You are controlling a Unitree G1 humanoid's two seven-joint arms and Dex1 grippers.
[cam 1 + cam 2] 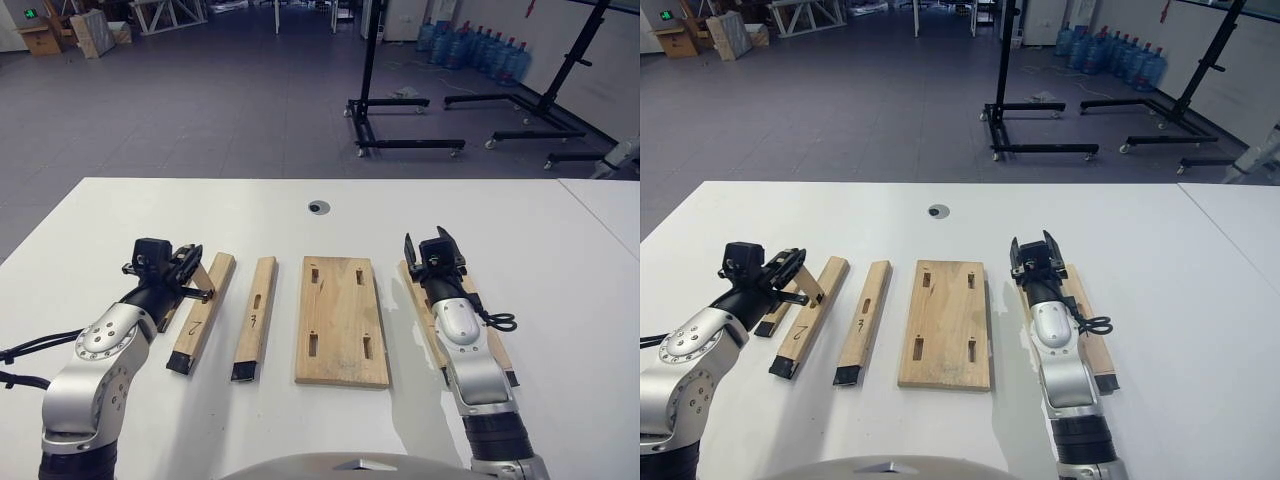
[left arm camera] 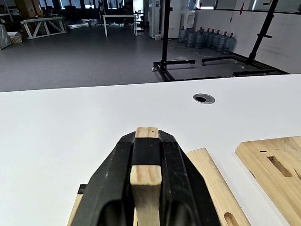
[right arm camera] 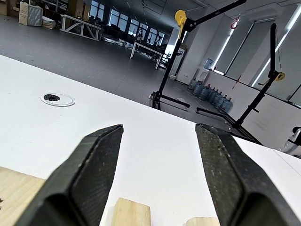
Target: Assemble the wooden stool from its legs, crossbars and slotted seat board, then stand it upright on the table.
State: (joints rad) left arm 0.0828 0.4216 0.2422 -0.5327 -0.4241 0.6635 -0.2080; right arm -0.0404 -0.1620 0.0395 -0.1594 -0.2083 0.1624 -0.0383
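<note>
Nothing is joined yet, so you're at the first fit. Your left tool (image 1: 192, 275) is clamped on a short wooden piece (image 2: 146, 176), likely a crossbar, held tilted with its lower end at the nearest leg's slot. Just inboard of it lies the nearest leg (image 1: 205, 305), then a second leg (image 1: 257, 315), then the slotted seat board (image 1: 340, 325), lying flat. Your right tool (image 1: 428, 246) hangs with its fingers spread wide over the other pieces (image 1: 1096, 348), gripping nothing. Next, I'd judge, you must square the crossbar's end to the nearest leg's slot and steady that leg first.
</note>
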